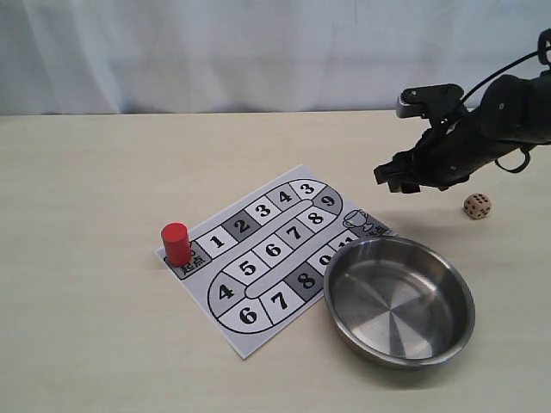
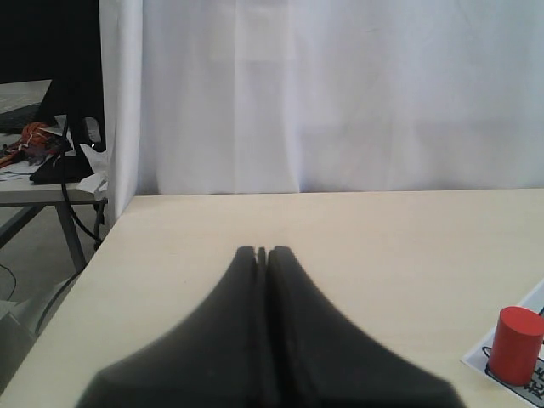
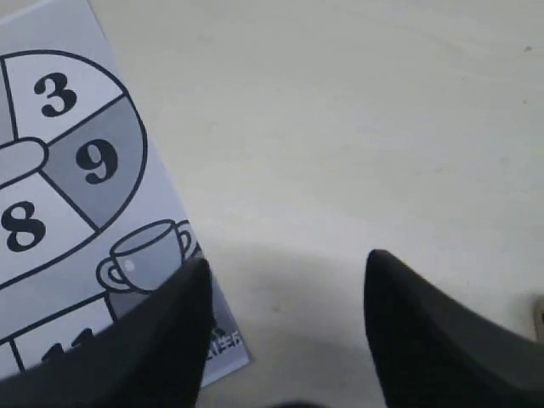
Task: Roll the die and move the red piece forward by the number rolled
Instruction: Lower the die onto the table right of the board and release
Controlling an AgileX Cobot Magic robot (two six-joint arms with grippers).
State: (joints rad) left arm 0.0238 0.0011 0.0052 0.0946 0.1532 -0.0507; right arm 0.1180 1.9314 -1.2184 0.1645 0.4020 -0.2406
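In the exterior view, the red piece [image 1: 176, 243] stands upright on the start square at the left corner of the board [image 1: 258, 258]. The steel bowl [image 1: 370, 292] sits on the right corner of the board and covers some squares. The die [image 1: 477, 206] lies on the worktop [image 1: 103, 172], off the board to the right and apart from the bowl. The right fingers [image 1: 398, 178] hang in the air over the worktop, just off the right edge of the board and near the die.

In the left wrist view, the left fingers [image 2: 251, 280] are pressed together with nothing between them. Beyond them I see the red piece [image 2: 516, 344] upright on the board's corner [image 2: 537, 382].

In the right wrist view, the right fingers [image 3: 161, 340] are spread apart and grasp nothing. Bare worktop [image 3: 340, 127] shows between them. One finger is over the edge of the board [image 3: 76, 161], beside the cup drawing and squares 9 and 8.
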